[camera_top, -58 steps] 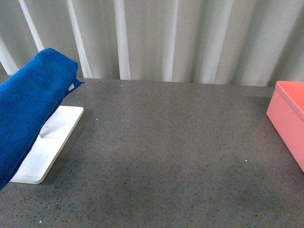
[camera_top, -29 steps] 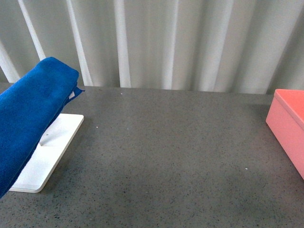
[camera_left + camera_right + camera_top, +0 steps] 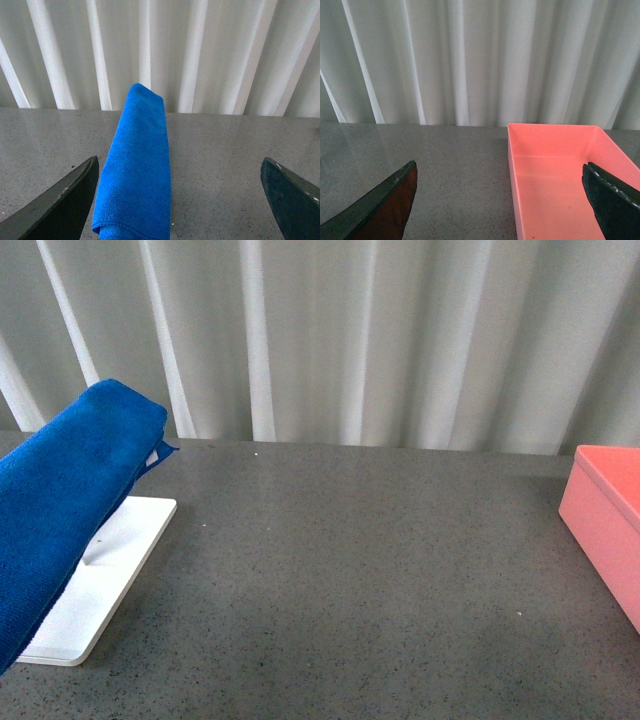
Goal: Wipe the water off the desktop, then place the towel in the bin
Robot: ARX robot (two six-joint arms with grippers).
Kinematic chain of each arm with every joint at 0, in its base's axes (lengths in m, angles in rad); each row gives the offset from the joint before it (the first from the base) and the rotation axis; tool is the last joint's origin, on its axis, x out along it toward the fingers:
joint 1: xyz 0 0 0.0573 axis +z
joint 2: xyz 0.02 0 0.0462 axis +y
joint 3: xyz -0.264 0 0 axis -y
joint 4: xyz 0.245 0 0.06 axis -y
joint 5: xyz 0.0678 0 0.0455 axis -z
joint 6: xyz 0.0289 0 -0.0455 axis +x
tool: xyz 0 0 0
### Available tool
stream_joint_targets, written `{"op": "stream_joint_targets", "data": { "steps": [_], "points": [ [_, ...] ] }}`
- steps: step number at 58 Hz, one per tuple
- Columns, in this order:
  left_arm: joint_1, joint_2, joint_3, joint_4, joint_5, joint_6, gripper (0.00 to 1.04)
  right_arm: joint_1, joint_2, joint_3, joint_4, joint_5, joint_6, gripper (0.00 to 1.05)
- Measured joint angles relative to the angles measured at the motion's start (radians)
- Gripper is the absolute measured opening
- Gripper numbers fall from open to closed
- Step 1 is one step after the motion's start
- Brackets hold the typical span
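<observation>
The task is, as I judge it, at its very beginning. In the front view the blue towel sits at about 9 o'clock. It is folded and tilted, and it is raised over a flat white tray. What holds it up there is hidden under the cloth. No gripper touches it.

In the left wrist view the left gripper has its two dark fingers spread wide with nothing between them. The towel is straight ahead of it, nearer to one finger than to the other. The right gripper is also spread wide and carries nothing. It faces the salmon-pink bin, which looks empty inside.

In the front view the bin is at about 3 o'clock, well apart from the towel. The speckled grey desktop lies between them. I cannot make out any clear puddle on it, so the place to wipe is not certain.

So nothing is done: taking the towel, wiping the water and dropping the cloth into the bin all remain.
</observation>
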State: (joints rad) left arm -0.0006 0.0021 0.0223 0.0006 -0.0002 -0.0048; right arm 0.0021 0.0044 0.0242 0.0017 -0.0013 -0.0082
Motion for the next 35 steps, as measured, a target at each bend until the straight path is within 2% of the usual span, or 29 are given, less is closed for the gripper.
{"op": "stream_joint_targets", "data": {
  "steps": [12,13,16,19,22,27,35],
  "points": [
    [0.000,0.000,0.000,0.000,0.000,0.000,0.98,0.000,0.000,0.000,0.000,0.000,0.000,0.98],
    [0.010,0.013,0.004,-0.016,0.032,0.005,0.98,0.000,0.000,0.000,0.000,0.000,0.000,0.98],
    [0.090,0.136,0.090,-0.227,0.269,0.068,0.98,0.000,0.000,0.000,0.000,0.003,0.000,0.98],
    [0.125,0.282,0.159,-0.356,0.467,0.105,0.98,-0.001,0.000,0.000,0.000,-0.004,-0.001,0.98],
    [0.139,0.403,0.197,-0.357,0.548,0.110,0.98,-0.001,-0.001,0.000,0.000,-0.001,-0.001,0.98],
    [0.130,0.575,0.275,-0.226,0.541,0.099,0.98,-0.002,-0.001,0.000,0.000,0.000,-0.001,0.98],
    [0.082,0.839,0.467,0.026,0.414,0.060,0.98,-0.002,-0.001,0.000,0.000,0.000,-0.001,0.98]
  ]
}}
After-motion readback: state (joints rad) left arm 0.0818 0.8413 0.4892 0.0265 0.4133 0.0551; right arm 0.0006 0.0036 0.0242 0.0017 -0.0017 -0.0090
